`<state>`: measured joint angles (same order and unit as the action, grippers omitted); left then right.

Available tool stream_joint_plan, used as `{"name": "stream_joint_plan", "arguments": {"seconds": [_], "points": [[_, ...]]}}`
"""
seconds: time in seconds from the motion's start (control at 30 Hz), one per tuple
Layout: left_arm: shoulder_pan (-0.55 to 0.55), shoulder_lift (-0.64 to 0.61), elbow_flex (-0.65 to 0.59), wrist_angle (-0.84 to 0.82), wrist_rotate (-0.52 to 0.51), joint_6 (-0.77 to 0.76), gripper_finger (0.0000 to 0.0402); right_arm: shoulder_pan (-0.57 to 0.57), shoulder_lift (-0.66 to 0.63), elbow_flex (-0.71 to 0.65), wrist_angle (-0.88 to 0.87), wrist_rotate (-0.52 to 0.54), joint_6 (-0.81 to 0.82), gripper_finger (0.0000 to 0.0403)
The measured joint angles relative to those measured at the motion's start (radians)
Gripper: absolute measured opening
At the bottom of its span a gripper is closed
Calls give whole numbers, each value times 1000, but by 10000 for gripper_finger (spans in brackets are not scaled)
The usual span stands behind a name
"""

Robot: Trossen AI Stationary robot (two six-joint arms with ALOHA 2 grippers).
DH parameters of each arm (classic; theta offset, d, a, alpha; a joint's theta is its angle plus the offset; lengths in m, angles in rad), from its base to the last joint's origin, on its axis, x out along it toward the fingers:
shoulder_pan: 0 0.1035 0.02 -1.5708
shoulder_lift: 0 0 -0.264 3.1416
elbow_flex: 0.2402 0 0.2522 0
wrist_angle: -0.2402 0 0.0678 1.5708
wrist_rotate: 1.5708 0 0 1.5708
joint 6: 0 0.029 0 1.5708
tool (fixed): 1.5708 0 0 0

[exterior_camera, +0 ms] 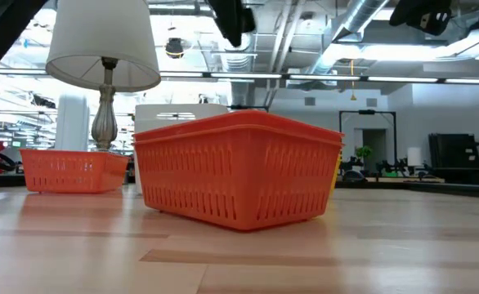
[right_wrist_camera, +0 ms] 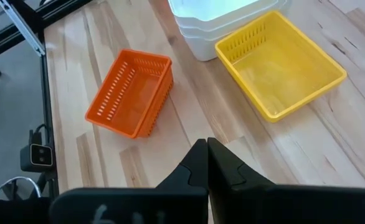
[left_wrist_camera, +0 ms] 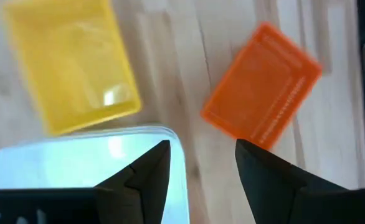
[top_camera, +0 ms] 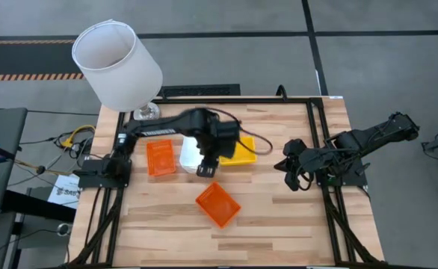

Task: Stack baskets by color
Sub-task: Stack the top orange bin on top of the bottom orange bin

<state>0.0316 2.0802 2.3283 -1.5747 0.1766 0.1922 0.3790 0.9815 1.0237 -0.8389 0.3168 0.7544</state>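
A stack of white baskets stands mid-table, with a yellow basket right beside it. One orange basket sits to the left of the white stack. Another orange basket lies nearer the front edge, turned askew. My left gripper hovers open above the table at the white stack's near corner and holds nothing. My right gripper waits shut and empty over the table's right side. It looks toward the orange basket, the yellow basket and the white stack.
A lamp with a large white shade stands at the table's far left corner, close behind the baskets. Bare wood lies along the front edge and between the yellow basket and my right arm. Black frame rails run along the table's sides.
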Motion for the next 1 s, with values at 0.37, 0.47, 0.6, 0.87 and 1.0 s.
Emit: {"name": "stream_joint_plan", "arguments": {"seconds": [0.37,0.47,0.6,0.87,1.0], "points": [[-12,-264,-92,4,-515,-490,169,0,0,0,-25,0,-6,12],[-39,-358,-217,4,-736,-772,169,0,0,0,-26,0,-6,12],[-76,-520,-475,4,-912,-1147,169,0,0,0,-28,0,-5,12],[-86,-748,-1012,3,-878,-1709,169,0,0,0,-28,0,-5,12],[-73,-793,-1194,16,-831,-1865,169,0,0,0,-27,0,-2,12]]}}
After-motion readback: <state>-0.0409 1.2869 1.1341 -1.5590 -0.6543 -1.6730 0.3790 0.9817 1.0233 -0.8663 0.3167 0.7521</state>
